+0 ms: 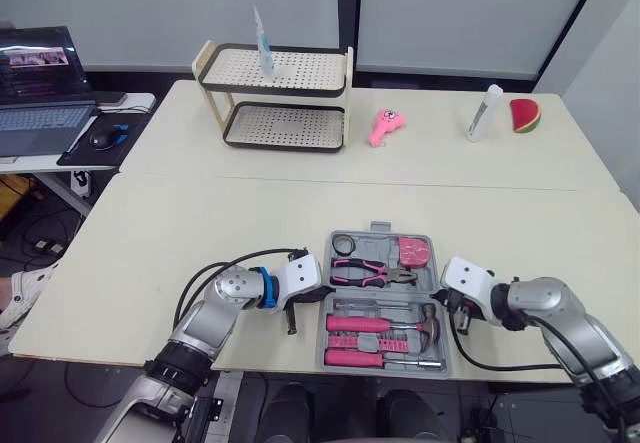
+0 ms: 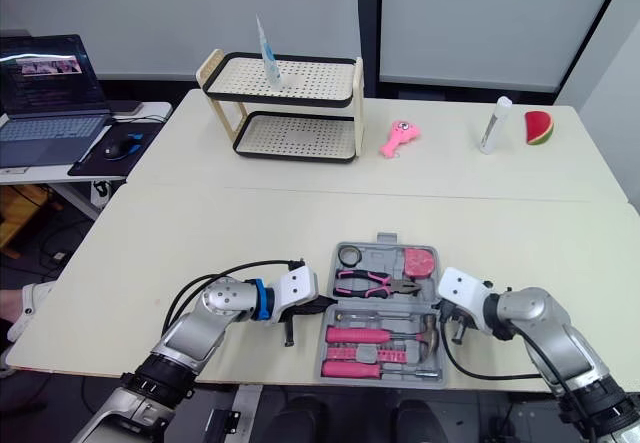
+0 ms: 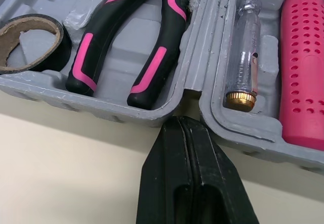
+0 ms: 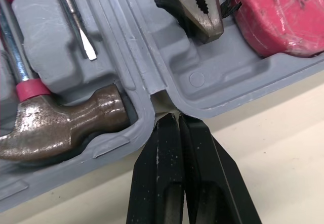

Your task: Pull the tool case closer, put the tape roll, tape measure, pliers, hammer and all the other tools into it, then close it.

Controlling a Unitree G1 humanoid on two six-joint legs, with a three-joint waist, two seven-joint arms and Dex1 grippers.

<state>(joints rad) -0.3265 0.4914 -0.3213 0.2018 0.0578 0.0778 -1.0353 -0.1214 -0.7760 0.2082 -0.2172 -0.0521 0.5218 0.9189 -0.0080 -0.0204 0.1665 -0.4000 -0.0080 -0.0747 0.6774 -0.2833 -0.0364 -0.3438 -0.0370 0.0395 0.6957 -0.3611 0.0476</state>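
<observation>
With pliers [image 3: 126, 42], tape roll [image 3: 30, 42], hammer [image 4: 66, 118] and tape measure [image 4: 273, 16] already lying in the open tool case [image 3: 202, 57] near the desk [image 1: 200, 223] edge, the left gripper [image 3: 181, 123] and right gripper [image 4: 177, 118], both clenched empty, point into its hinge notches, likely to fold it shut.

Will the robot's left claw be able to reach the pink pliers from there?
Probably yes. The left claw sits shut at the edge of the tool case, and the pliers lie uncovered just past that edge.
</observation>
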